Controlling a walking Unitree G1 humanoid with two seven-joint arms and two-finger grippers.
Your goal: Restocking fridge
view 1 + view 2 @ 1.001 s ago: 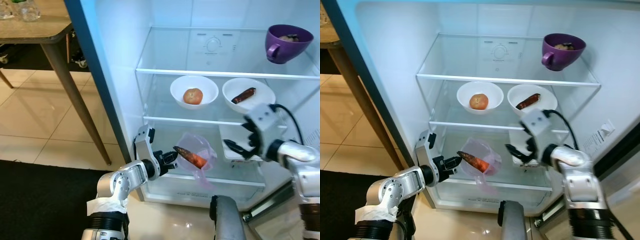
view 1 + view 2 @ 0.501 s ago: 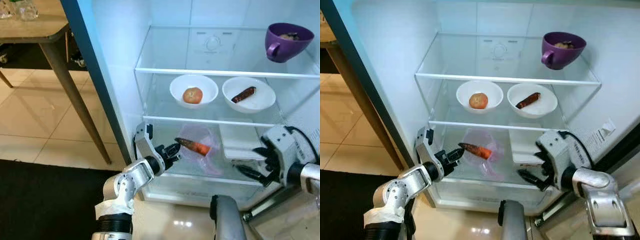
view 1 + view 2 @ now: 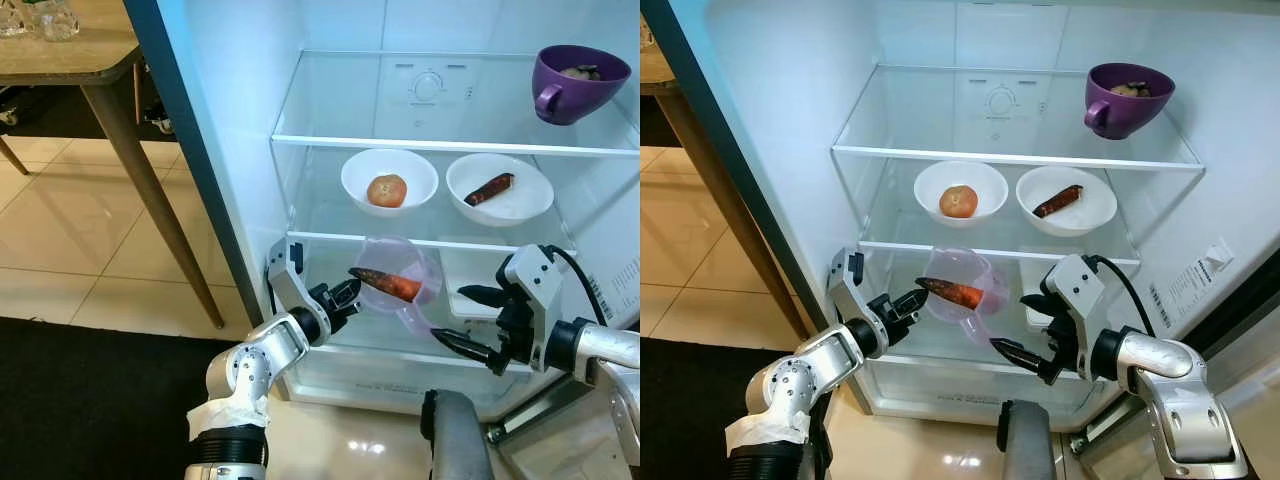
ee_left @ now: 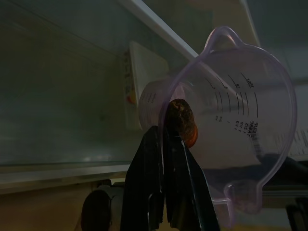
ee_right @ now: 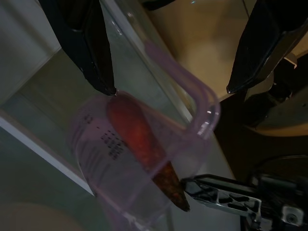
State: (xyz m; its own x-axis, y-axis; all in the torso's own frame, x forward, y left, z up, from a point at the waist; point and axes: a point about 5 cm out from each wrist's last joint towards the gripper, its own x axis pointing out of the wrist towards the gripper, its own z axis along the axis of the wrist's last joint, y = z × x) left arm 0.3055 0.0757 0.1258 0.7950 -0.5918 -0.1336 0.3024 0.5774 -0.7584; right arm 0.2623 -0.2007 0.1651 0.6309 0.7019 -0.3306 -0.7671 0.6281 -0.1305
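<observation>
In the open fridge, an orange carrot point(image 3: 390, 286) with a dark end lies inside a clear purple measuring cup point(image 3: 397, 255). The cup is tilted and held up just below the middle glass shelf point(image 3: 320, 238). My left gripper point(image 3: 345, 293) reaches in from the left and is shut on the cup's rim. The cup point(image 4: 240, 125) hangs from that gripper. My right gripper point(image 3: 462, 320) stands open just right of the cup, one finger above and one below its handle point(image 5: 192, 96). The carrot point(image 5: 139, 139) shows through the cup wall in the right wrist view.
The middle shelf holds a white bowl point(image 3: 412, 170) with a round brown item and another white bowl point(image 3: 520, 205) with a dark reddish piece. A purple mug point(image 3: 580, 85) stands on the top shelf. A white box point(image 3: 478, 275) sits behind my right gripper. A wooden table point(image 3: 60, 50) stands left.
The cup with the carrot has risen toward the middle shelf's edge. My right gripper has swung back in from the right toward the cup's handle, still open.
</observation>
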